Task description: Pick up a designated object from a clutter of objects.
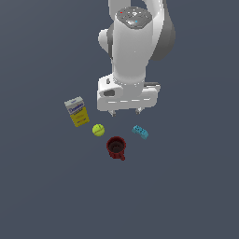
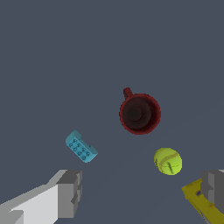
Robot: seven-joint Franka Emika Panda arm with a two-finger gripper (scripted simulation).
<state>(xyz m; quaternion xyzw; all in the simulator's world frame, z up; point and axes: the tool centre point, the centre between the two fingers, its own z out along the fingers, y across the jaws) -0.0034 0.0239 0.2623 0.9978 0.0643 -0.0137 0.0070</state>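
Cyan studded block (image 1: 140, 131) lies right of centre in the exterior view, well apart from the red mug (image 1: 115, 147) and the ball (image 1: 98, 130); the box (image 1: 77, 111) is further left. Gripper (image 1: 125, 112) hangs above the clutter, fingers (image 2: 70, 192) spread wide, holding nothing. Block looks light, rigid, probably slick plastic. Best taken across its narrow smooth sides, not the studs.

The box (image 2: 202, 202) is cut off and partly hidden behind a finger (image 2: 214, 186).
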